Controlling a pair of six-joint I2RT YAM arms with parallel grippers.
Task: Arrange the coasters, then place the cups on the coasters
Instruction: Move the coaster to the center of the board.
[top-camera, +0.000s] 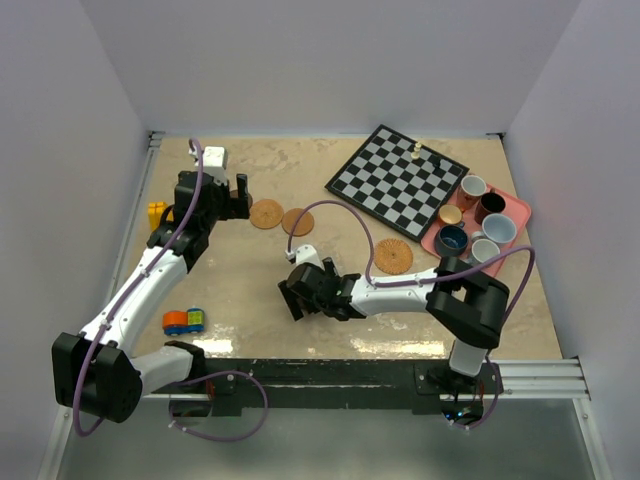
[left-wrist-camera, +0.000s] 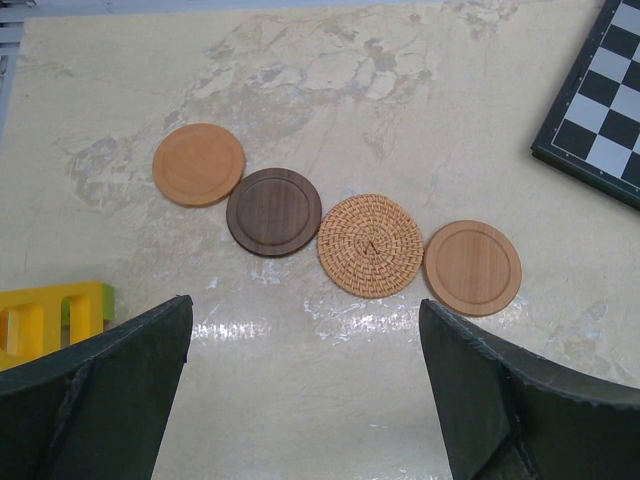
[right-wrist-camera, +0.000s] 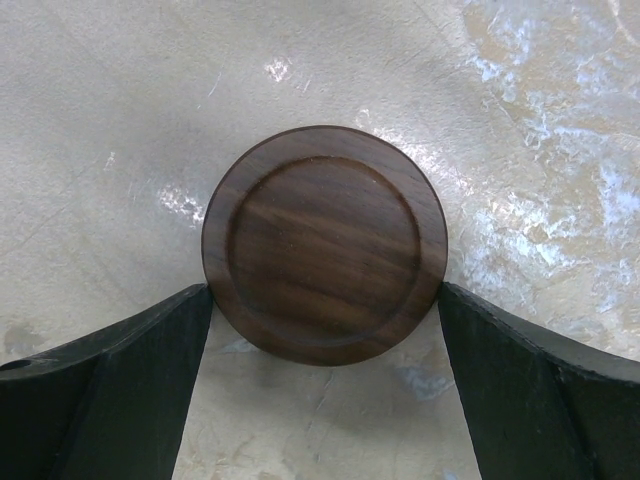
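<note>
Four coasters lie in a slanted row in the left wrist view: tan wood (left-wrist-camera: 198, 164), dark brown (left-wrist-camera: 273, 211), woven (left-wrist-camera: 370, 245) and tan wood (left-wrist-camera: 472, 267). My left gripper (left-wrist-camera: 305, 305) hangs open just short of them, with nothing between its fingers. Another dark brown coaster (right-wrist-camera: 325, 245) lies flat on the table, and my right gripper (right-wrist-camera: 325, 292) is open with a fingertip at each side of its rim. From above, that gripper (top-camera: 297, 300) hides this coaster. A second woven coaster (top-camera: 393, 256) lies to its right. Several cups (top-camera: 491, 205) stand in the pink tray (top-camera: 519, 208).
A chessboard (top-camera: 397, 180) with one pale piece (top-camera: 417, 150) lies at the back right, beside the tray. A yellow block (top-camera: 157, 213) sits near the left arm. A small orange, blue and green toy (top-camera: 184, 321) lies at the front left.
</note>
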